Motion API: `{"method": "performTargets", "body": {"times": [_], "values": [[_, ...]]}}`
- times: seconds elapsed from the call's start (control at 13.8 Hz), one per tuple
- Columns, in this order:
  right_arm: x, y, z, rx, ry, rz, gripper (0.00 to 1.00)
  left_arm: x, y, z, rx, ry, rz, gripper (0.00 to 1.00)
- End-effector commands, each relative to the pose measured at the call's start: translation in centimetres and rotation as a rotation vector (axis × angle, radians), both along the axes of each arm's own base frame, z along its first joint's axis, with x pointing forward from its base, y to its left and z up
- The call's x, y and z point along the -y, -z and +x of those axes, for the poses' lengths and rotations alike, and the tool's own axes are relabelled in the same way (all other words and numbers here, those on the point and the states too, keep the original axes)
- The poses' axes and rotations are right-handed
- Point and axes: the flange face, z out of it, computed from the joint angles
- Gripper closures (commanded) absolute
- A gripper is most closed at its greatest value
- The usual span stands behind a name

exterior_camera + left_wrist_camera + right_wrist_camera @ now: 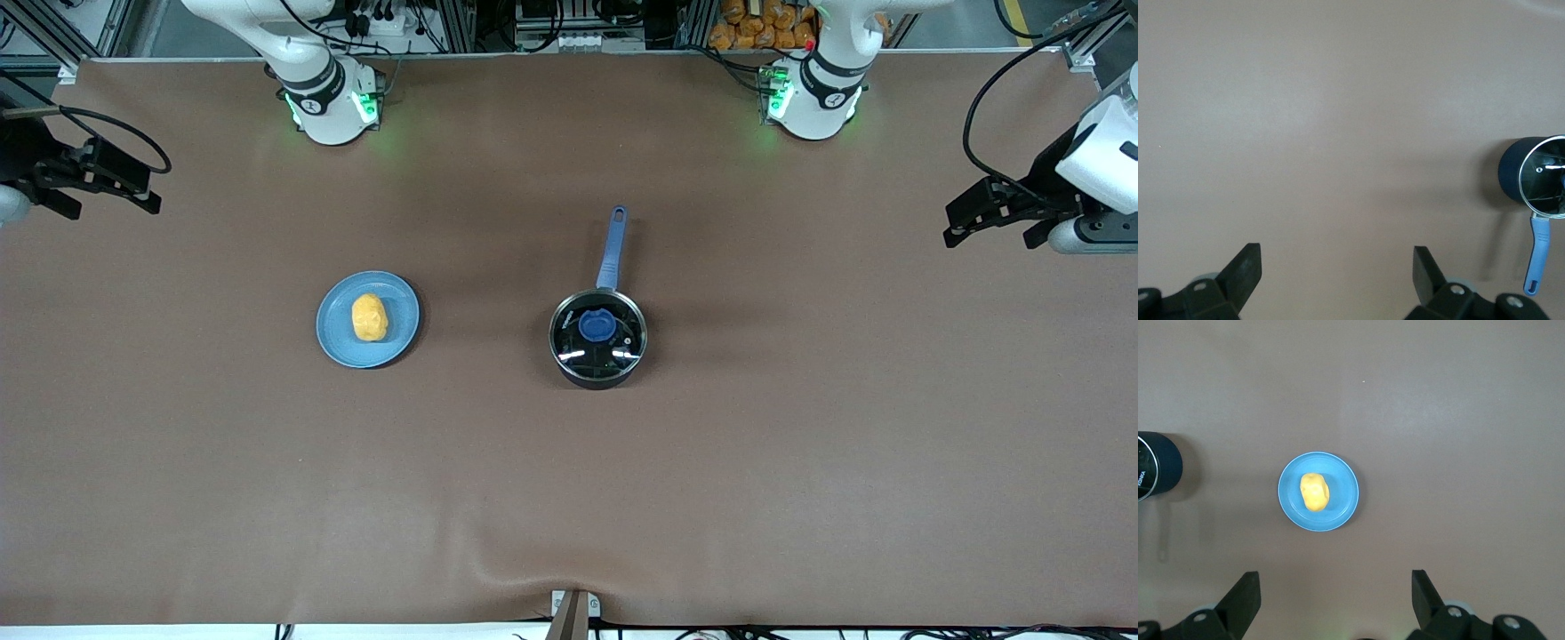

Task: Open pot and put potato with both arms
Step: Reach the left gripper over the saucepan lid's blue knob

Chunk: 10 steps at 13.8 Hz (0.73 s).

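The black pot (597, 380) stands mid-table with its glass lid (615, 348) on it, and its blue handle (612, 251) points toward the robot bases. The potato (370, 317) lies on a light-blue plate (402, 311) beside the pot, toward the right arm's end of the table. My left gripper (991, 238) hangs open and empty over the left arm's end of the table. Its wrist view shows its spread jaws (1337, 257) and the pot (1510, 175). My right gripper (111, 209) hangs open and empty over the right arm's end. Its wrist view shows the gripper (1336, 583), the potato (1315, 492) and the plate (1343, 495).
The brown table mat (569, 498) has a small raised wrinkle near its edge closest to the front camera. The pot's wall (1157, 463) shows at the edge of the right wrist view. Cables and frames run along the edge by the arm bases.
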Motion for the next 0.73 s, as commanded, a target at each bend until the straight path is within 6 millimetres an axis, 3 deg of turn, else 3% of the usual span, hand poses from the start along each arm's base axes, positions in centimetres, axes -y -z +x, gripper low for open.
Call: {"method": "performTargets", "body": {"times": [0.0, 0.15, 0.22, 0.29, 0.65], "values": [[-1.1, -0.5, 0.1, -0.004, -0.005, 0.015, 0.00, -0.1, -0.3, 0.0, -0.006, 0.009, -0.007, 0.00], [-3.3, -0.6, -0.1, 0.003, -0.050, 0.015, 0.00, 0.9, -0.1, 0.0, -0.012, 0.004, -0.010, 0.00], [-4.2, -0.6, -0.2, 0.001, -0.063, 0.014, 0.00, 2.4, 0.6, 0.2, -0.026, -0.029, -0.011, 0.00], [-4.3, -0.6, -0.2, 0.002, -0.064, 0.014, 0.00, 5.4, 1.4, 0.2, -0.037, -0.043, 0.000, 0.00], [-3.9, -0.6, -0.1, 0.005, -0.056, 0.014, 0.00, 16.2, 5.2, 0.0, -0.066, -0.114, -0.015, 0.00]]}}
